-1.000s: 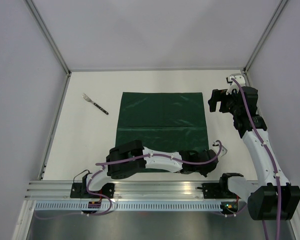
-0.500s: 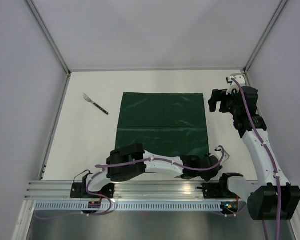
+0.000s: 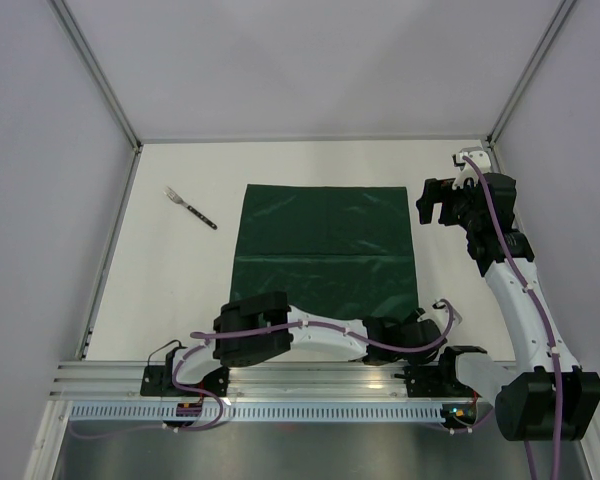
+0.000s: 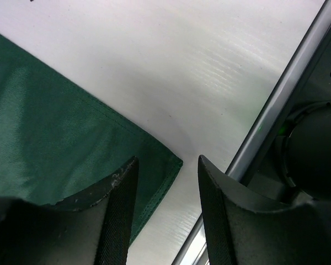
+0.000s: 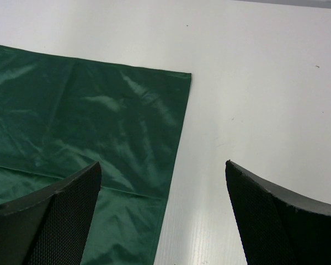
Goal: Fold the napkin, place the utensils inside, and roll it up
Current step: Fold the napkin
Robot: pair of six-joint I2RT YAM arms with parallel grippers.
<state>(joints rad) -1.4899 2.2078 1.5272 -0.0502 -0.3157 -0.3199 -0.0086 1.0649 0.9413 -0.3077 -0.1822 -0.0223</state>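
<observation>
The dark green napkin [image 3: 325, 250] lies spread flat in the middle of the white table, with one faint crease across it. A fork [image 3: 191, 209] with a dark handle lies apart from it at the far left. My left gripper [image 3: 420, 325] hangs low over the napkin's near right corner, open, and that corner [image 4: 174, 163] lies flat under the gap. In the left wrist view the left gripper [image 4: 167, 160] holds nothing. My right gripper [image 3: 432, 205] hovers open beside the napkin's right edge [image 5: 176, 149], above the bare table; the right gripper [image 5: 163, 163] is empty.
A metal rail [image 4: 276, 110] runs along the table's near edge, just right of the left fingers, with the right arm's dark base [image 4: 314, 149] behind it. Grey walls enclose the table on three sides.
The left jaws have opened and let go of the napkin's near right corner. The left arm has barely moved. The right arm has not moved.
</observation>
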